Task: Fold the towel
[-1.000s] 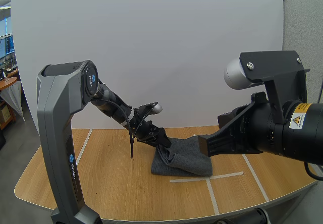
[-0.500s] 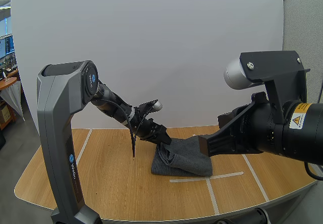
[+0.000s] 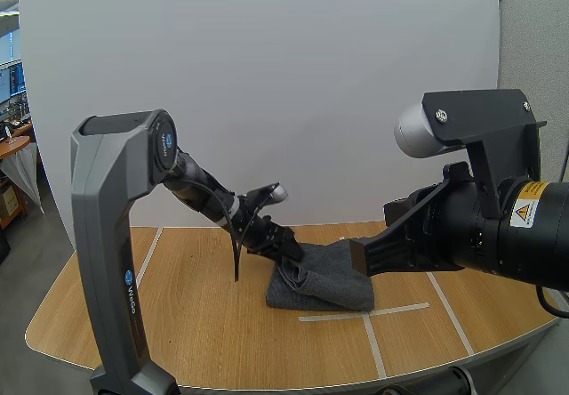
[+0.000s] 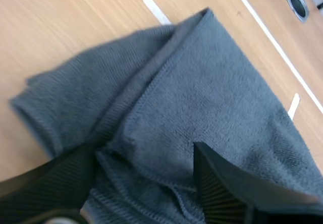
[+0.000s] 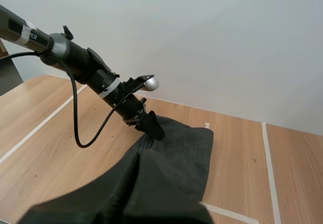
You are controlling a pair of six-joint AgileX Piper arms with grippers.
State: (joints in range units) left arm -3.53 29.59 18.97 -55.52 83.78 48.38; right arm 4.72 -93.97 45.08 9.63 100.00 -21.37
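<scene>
A dark grey towel (image 3: 322,281) lies bunched and partly folded on the wooden table (image 3: 178,315). My left gripper (image 3: 290,251) is down at its back left corner. In the left wrist view the left gripper (image 4: 145,151) is open, its ribbed fingers (image 4: 222,183) standing apart over a raised fold of the towel (image 4: 212,82). My right gripper (image 3: 357,257) is shut and held high above the table. In the right wrist view its fingers (image 5: 132,193) lie together as one dark wedge, the tip seen against the towel (image 5: 186,148).
White tape lines (image 3: 364,313) cross the table in front of and beside the towel. A round cable hole (image 4: 298,4) sits in the tabletop beyond the tape. Bare wood stretches to the left of the towel, up to the curved front edge.
My left arm has shifted slightly to the right at the towel's corner. The towel and the right arm look unchanged.
</scene>
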